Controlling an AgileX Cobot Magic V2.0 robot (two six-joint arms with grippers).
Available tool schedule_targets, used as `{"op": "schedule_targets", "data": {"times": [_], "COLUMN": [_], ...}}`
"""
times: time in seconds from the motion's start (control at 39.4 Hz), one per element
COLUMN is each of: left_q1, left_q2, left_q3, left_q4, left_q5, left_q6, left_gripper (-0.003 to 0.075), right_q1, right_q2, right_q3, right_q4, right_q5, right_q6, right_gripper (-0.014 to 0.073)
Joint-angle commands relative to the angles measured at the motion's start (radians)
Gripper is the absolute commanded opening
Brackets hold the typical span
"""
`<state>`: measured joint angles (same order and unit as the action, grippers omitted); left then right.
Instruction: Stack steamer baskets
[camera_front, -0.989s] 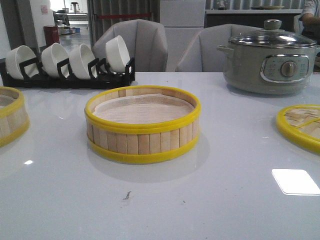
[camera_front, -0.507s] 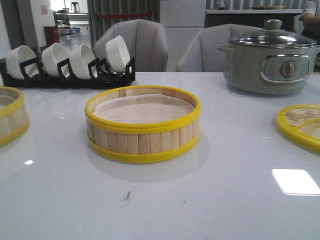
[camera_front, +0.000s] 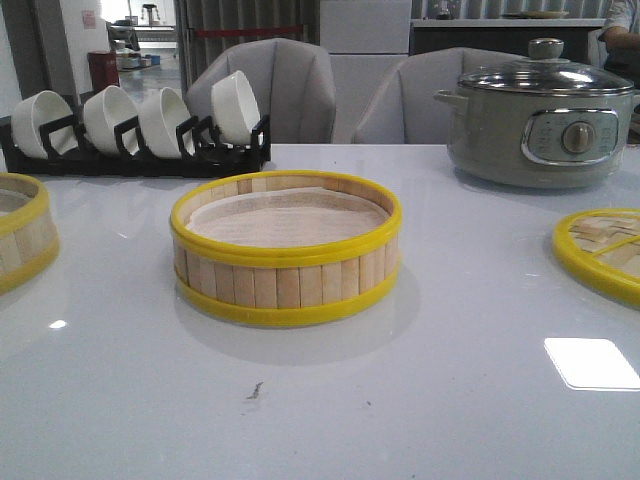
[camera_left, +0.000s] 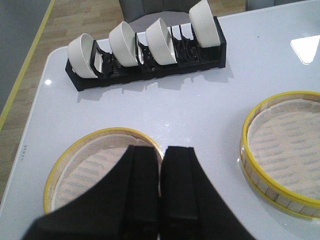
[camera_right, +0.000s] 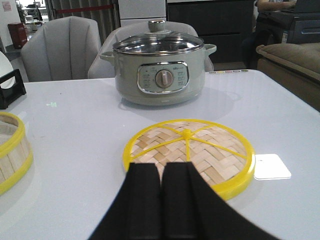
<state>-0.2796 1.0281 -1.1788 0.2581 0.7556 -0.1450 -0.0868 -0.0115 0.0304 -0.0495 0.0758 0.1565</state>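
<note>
I've got one steamer basket (camera_front: 286, 249) sitting dead centre on the white table (camera_front: 450, 400) in the front view, upright, pale liner showing inside the yellow rim. The second steamer basket (camera_front: 22, 232) is off at the table's left edge, well apart from the first, only partly in frame. From the left wrist camera I see both: my left gripper (camera_left: 161, 152) hangs over the left-hand basket, its black fingers (camera_left: 142, 185) pressed together with nothing between them. Beyond them, the black bowl rack (camera_left: 150, 65) holds four white bowls (camera_left: 161, 41) tilted on edge.

On the other side, my right gripper (camera_right: 161, 167) is pinched closed too, empty, poised just over the near rim of the woven lid (camera_right: 189, 150), which lies flat on the table. Whether the fingers touch that rim, I can't tell. Behind the lid stands the grey-green electric pot (camera_right: 159, 67) with its glass cover on. Neither arm shows in the front view.
</note>
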Motion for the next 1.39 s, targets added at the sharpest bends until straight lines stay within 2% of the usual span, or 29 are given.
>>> {"op": "schedule_targets", "data": {"times": [0.0,0.48,0.91,1.04,1.22,1.29,1.37], "left_q1": [-0.005,-0.005,-0.005,-0.005,-0.005,-0.005,-0.005], "left_q2": [-0.005,0.016,0.016,0.016,0.016,0.016,0.016], "left_q3": [-0.036,-0.022,-0.022,-0.022,-0.022,-0.022,-0.022], "left_q4": [0.012,0.015,0.004,0.004,0.007,0.012,0.012], "left_q5": [-0.068,-0.160,-0.159,-0.155,-0.122,-0.106,-0.096], "left_q6": [-0.002,-0.002,-0.002,-0.002,-0.002,-0.002,-0.002], "left_gripper": [0.0086,0.0086,0.0086,0.0086,0.0086,0.0086,0.0086], "right_q1": [-0.004,-0.004,-0.004,-0.008,-0.005,-0.005,-0.005], "right_q2": [-0.020,-0.020,-0.019,-0.019,-0.019,-0.016,0.022], "right_q3": [-0.015,-0.015,-0.015,-0.016,-0.030,-0.086,-0.192], "right_q4": [-0.013,-0.013,-0.018,-0.097,-0.107,-0.107,-0.107], "right_q5": [-0.090,-0.090,-0.092,-0.125,-0.254,-0.209,-0.090], "right_q6": [-0.002,-0.002,-0.007,-0.078,-0.049,-0.026,-0.026], "right_gripper": [0.0056,0.0056,0.0056,0.0056,0.0056,0.0056,0.0056]}}
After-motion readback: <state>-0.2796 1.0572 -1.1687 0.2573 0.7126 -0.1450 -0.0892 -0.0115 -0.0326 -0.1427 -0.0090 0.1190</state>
